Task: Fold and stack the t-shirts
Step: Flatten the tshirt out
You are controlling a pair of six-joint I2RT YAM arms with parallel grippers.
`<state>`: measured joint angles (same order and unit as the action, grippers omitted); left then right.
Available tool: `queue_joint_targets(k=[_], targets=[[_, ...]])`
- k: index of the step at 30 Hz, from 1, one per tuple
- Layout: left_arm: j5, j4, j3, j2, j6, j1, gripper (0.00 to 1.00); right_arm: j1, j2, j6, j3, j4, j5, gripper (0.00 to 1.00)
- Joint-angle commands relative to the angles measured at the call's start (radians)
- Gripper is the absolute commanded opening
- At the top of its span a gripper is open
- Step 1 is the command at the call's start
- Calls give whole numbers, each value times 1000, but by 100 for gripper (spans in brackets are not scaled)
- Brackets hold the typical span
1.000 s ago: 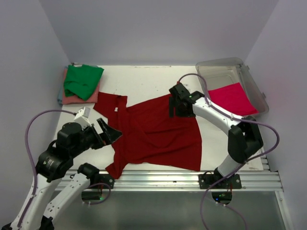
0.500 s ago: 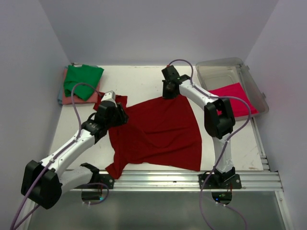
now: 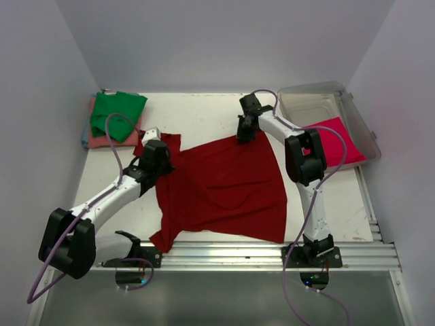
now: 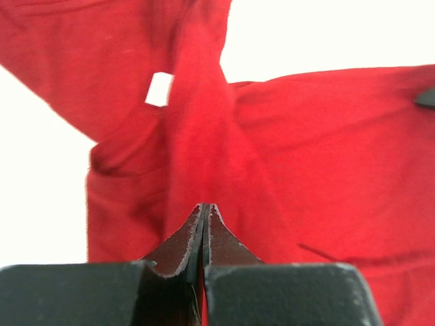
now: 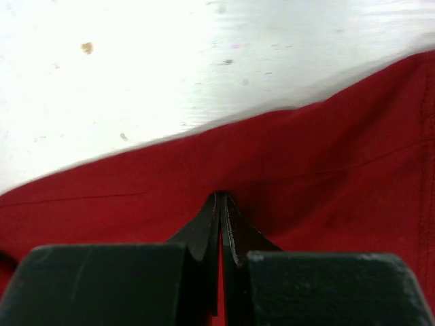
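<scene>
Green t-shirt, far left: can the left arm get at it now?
Probably yes: nothing covers the green t-shirt and it lies near the left gripper, but that gripper is shut on the dark red t-shirt and must release first.

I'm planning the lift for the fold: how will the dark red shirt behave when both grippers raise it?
Probably floppy: the dark red t-shirt lies wrinkled, and a ridge of cloth bunches at the left gripper. It will likely sag between that pinch and the right gripper at its far edge. Thin cloth, so probably light.
</scene>
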<state>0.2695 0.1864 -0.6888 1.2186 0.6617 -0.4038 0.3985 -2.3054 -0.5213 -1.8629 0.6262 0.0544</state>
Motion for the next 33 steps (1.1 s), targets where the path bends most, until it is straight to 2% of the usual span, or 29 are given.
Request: queue_joint_targets(k=[1, 5, 12, 16, 18, 21, 22, 23, 27, 29, 33], targets=[[33, -4, 31, 45, 29, 42, 0, -10, -40, -26, -71, 98, -114, 0], [-45, -45, 46, 142, 33, 98, 0, -29, -68, -46, -120, 176, -280, 0], [-174, -249, 6, 349, 29, 109, 0, -36, -74, -14, -151, 158, -228, 0], [-305, -419, 25, 360, 30, 105, 0, -39, -72, -2, -154, 156, -232, 0], [-306, -381, -18, 389, 16, 103, 0, -41, -72, 1, -157, 167, -234, 0], [-247, -219, -116, 496, -27, 103, 0, -47, -65, -2, -157, 170, -238, 0], [-221, -114, -138, 530, -31, 103, 0, -53, -63, -9, -160, 170, -238, 0], [-122, -52, -173, 567, -36, 103, 0, -56, -63, -16, -162, 176, -238, 0], [-4, 82, -190, 576, 41, 129, 0, -84, -60, -36, -170, 191, -235, 0], [25, 146, -187, 584, 108, 173, 0, -107, -51, -46, -167, 196, -238, 0], [-42, 212, -160, 569, 165, 262, 0, -148, -45, -54, -174, 204, -235, 0]])
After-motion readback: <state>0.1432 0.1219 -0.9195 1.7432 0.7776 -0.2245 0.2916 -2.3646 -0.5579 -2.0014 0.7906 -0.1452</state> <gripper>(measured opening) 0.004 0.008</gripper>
